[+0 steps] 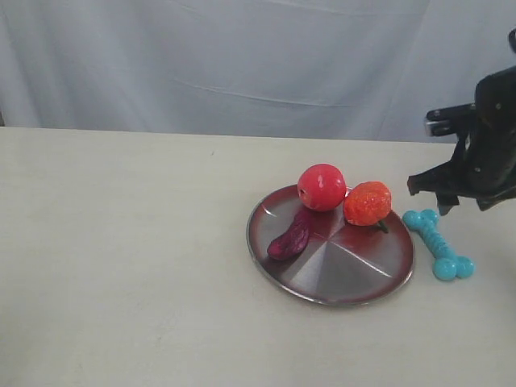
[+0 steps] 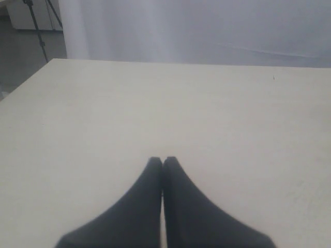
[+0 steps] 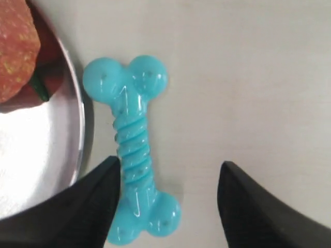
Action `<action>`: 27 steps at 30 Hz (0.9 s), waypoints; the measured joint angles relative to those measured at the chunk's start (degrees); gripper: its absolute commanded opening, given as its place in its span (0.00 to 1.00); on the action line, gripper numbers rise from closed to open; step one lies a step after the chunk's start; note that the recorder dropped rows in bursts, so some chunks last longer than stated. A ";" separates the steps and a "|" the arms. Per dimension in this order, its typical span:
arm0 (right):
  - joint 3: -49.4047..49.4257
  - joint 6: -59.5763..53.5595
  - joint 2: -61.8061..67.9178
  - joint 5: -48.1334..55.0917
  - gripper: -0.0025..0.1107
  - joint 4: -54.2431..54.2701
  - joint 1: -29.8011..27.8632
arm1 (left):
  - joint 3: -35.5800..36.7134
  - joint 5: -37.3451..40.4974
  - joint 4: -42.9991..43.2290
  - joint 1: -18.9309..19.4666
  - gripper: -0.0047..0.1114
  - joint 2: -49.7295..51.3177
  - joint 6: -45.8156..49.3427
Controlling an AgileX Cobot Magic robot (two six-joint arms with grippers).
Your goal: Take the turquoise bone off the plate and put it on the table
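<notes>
The turquoise bone (image 1: pixel 439 243) (image 3: pixel 133 150) lies flat on the table (image 1: pixel 121 258), just off the right rim of the plate (image 1: pixel 355 270) (image 3: pixel 67 144). Above it, raised off the table, my right gripper (image 1: pixel 442 196) (image 3: pixel 168 168) is open; nothing is held, and one finger sits beside the bone's ribbed shaft. My left gripper (image 2: pixel 163 161) is shut with nothing between its fingers, over bare table; it is out of the exterior view.
On the plate rest a red apple (image 1: pixel 322 187), an orange-red strawberry-like fruit (image 1: pixel 368 202) (image 3: pixel 15 46) and a dark purple oblong piece (image 1: pixel 290 236). A white curtain (image 1: pixel 242 56) hangs behind the table's far edge.
</notes>
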 measured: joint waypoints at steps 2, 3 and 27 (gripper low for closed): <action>-0.10 -0.11 -3.09 1.06 0.48 0.00 0.00 | 0.00 0.00 0.00 0.00 0.04 0.00 0.00; -0.10 -0.27 -4.69 1.50 0.43 0.00 0.00 | 0.00 0.00 0.00 0.00 0.04 0.00 0.00; 29.11 -7.50 -61.06 -17.22 0.02 10.75 5.68 | 0.00 0.00 0.00 0.00 0.04 0.00 0.00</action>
